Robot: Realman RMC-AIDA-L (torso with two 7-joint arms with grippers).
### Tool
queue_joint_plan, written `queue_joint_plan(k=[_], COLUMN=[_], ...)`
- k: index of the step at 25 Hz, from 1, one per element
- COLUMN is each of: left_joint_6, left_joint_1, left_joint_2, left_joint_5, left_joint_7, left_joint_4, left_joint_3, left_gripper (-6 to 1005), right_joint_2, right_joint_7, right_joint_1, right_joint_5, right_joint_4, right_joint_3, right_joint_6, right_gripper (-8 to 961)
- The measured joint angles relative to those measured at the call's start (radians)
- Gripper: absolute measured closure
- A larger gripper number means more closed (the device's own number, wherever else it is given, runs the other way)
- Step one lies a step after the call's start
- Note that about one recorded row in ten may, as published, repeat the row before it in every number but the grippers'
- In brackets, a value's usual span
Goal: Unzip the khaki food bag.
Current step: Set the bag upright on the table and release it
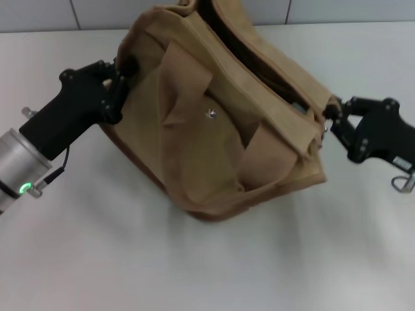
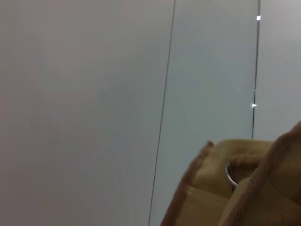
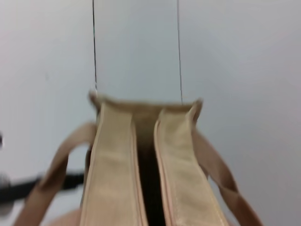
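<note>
The khaki food bag (image 1: 214, 129) lies tipped on the white table, front pocket with its metal snap (image 1: 210, 114) facing up. Its top zipper (image 1: 259, 55) gapes as a dark slit along the top, also seen end-on in the right wrist view as the zipper gap (image 3: 149, 179). My left gripper (image 1: 123, 72) is shut on the bag's left end; the left wrist view shows that bag corner (image 2: 244, 188) and a metal ring (image 2: 229, 175). At the bag's right end my right gripper (image 1: 329, 118) is closed at the zipper pull.
The white table (image 1: 97, 259) spreads in front of and around the bag. A pale tiled wall (image 1: 39, 13) runs along the back edge. Fabric handles (image 3: 56, 165) hang off both sides of the bag.
</note>
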Motion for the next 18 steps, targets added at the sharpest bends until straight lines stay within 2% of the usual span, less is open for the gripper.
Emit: queue_joint_plan(k=[7, 11, 18], left_joint_6=[0.061, 0.043, 0.049], left_joint_1=[0.063, 0.086, 0.137], left_joint_2=[0.010, 0.005, 0.004], left_joint_5=[0.061, 0.077, 0.069], left_joint_7=[-0.107, -0.138, -0.139], left_joint_4=[0.023, 0.022, 0.023], left_joint_3=[0.020, 0.021, 0.005], left_gripper=[820, 819, 677], right_joint_2=[-0.002, -0.004, -0.006], right_joint_7=[0.276, 0.389, 0.447], right_joint_1=[0.065, 0.111, 0.146], right_joint_5=[-0.003, -0.005, -0.006], right_joint_4=[-0.121, -0.171, -0.198], right_joint_3=[-0.015, -0.034, -0.055], right_joint_6=[-0.054, -0.057, -0.053], right_gripper=[901, 901, 902])
